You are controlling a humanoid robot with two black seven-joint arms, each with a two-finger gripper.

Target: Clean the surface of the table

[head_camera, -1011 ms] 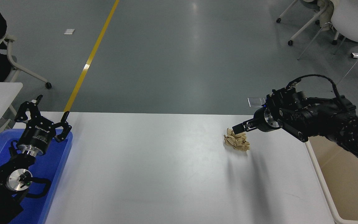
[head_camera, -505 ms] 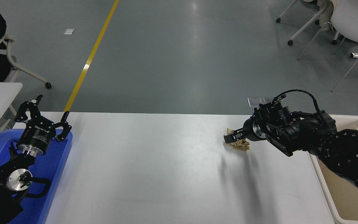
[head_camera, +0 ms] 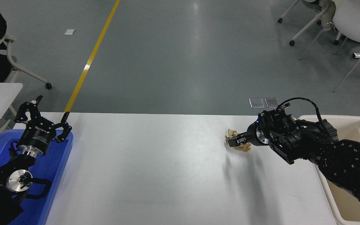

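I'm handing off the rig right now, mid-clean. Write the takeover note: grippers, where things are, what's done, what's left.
Right gripper: jaws closed around the crumpled brown paper wad; the wad looks to be resting on the table surface, far right part.
Left gripper: parked, jaws open, empty, over the blue tray at the table's left end.
Beige tub: beside the table's right edge, close to the right arm.
Done: wad reached and gripped.
Left: lift the wad and drop it, probably into the tub. No other litter shows on the table.

table surface (head_camera: 167, 168): matte white, smooth | paper wad (head_camera: 241, 144): crumpled brown
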